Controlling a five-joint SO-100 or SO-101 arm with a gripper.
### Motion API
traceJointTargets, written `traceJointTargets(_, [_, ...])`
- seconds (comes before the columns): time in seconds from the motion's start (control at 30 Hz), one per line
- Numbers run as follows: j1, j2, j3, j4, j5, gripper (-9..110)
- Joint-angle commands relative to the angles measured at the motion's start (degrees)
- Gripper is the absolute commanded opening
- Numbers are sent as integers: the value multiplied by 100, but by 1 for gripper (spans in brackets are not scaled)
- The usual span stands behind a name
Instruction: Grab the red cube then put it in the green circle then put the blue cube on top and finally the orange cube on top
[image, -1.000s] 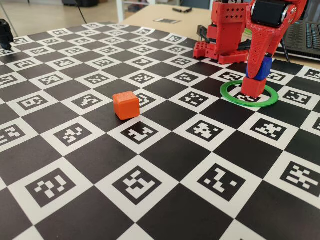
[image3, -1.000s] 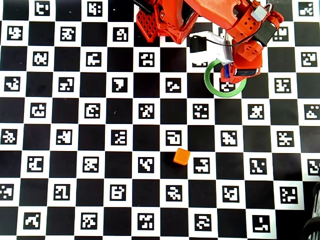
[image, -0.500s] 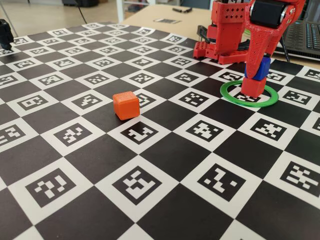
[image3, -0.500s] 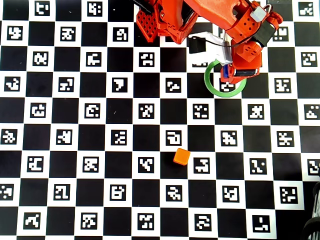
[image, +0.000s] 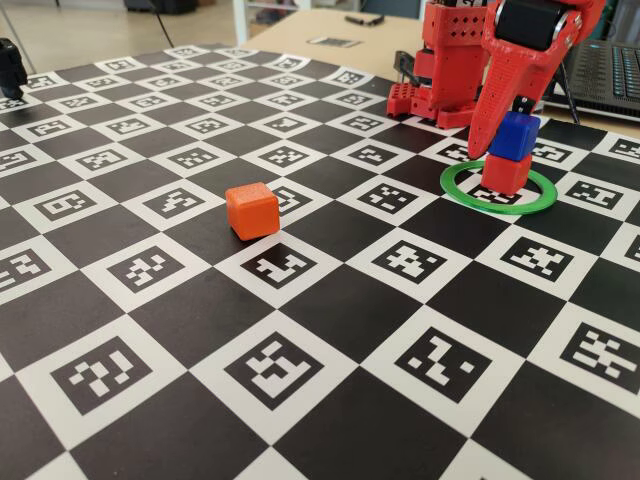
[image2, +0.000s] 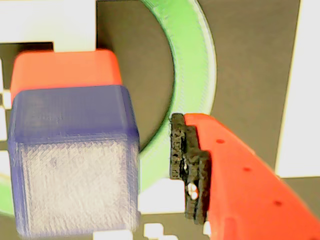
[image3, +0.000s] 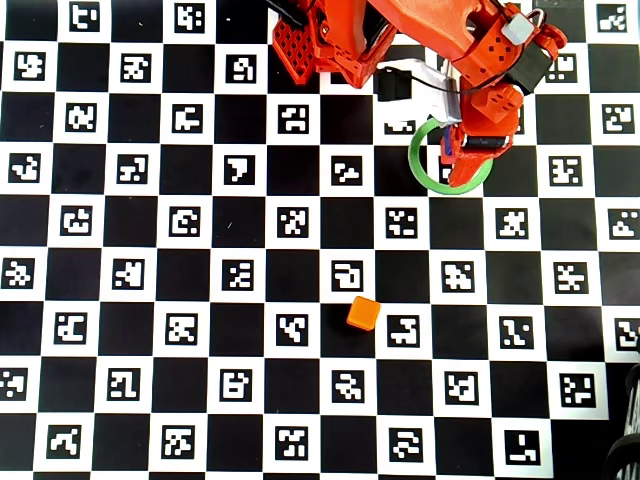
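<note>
step in hand: the blue cube (image: 515, 135) sits on the red cube (image: 506, 173) inside the green circle (image: 499, 187), so by my reading the second stacking step is just done and the claw (image: 497, 140) is letting go.
claw: spread apart, gripping nothing; in the wrist view one finger (image2: 192, 167) stands clear of the blue cube (image2: 75, 160) with an open gap between them.
red cube: on the table (image: 330, 310) within the green circle, towards the far right corner in the fixed view, close to the arm's base.
orange cube: the orange cube (image: 251, 210) lies alone on the table, well apart from the stack, nearer the middle; in the overhead view the orange cube (image3: 363, 314) is below and left of the circle (image3: 425, 172).
next move: i judge the claw must lift straight up clear of the stack without nudging it, then swing over to the orange cube and close on it.
fixed view only: shows the two cubes stacked one over the other, roughly square.
wrist view only: shows the red cube (image2: 65, 67) peeking out behind the blue one, so the stack is slightly offset.
overhead view only: the arm hides most of the stack, but the gap to the orange cube is plain.
</note>
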Motion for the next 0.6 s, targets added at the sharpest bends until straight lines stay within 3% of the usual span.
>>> traceJointTargets(0.0, [62, 62, -940, 677, -404, 45])
traceJointTargets(0.23, [940, 105, -2681, 1995, -2057, 44])
traceJointTargets(0.57, [2830, -765, -4140, 2197, -3401, 43])
